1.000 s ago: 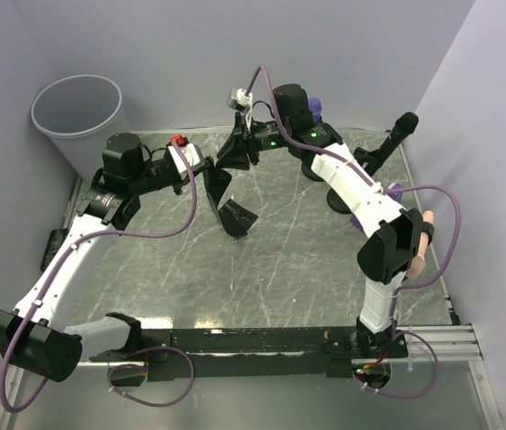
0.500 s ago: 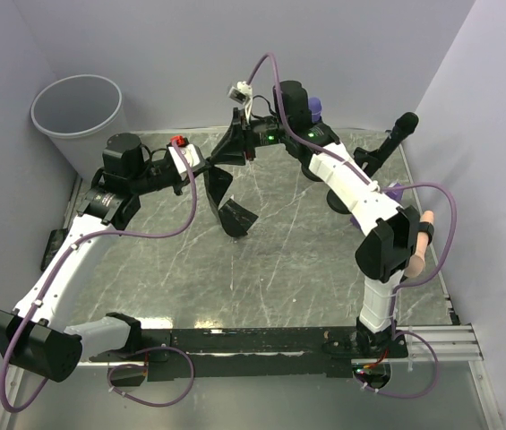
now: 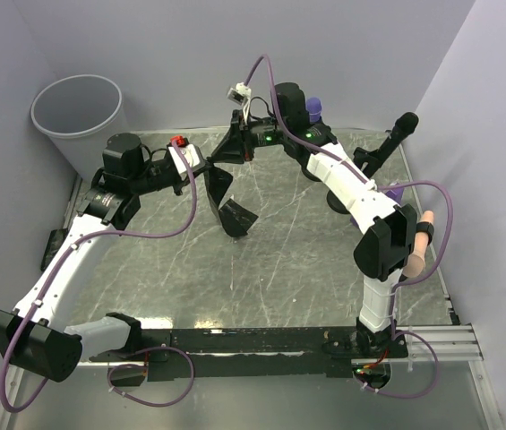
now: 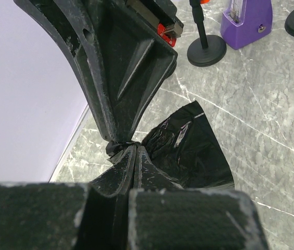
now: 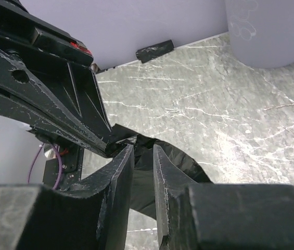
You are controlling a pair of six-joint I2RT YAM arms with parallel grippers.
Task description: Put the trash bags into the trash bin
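Pinching trash bag [image 4: 193,151] over marbled table [image 3: 279,260] between lilac walls [image 3: 190,54], left gripper [image 4: 127,147] clamps; right gripper [image 5: 143,151] slightly parted.

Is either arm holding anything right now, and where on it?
The left pincer pinches the black trash bag by a bunched bit of its upper edge. The right pincer straddles that edge beside it, jaws apart.

The table [image 3: 270,269] is a grey slab with pale marble veins, with walls on its left, far and right sides. A round light grey bin [image 3: 78,112] stands at the far left corner. Far right stands a purple box [image 4: 245,21], with a black round stand base [image 4: 206,52] near it. A small black block [image 5: 154,50] lies along the left wall. The lower end of a black bag [image 3: 237,218] reaches the table's middle; I cannot tell whether it touches.
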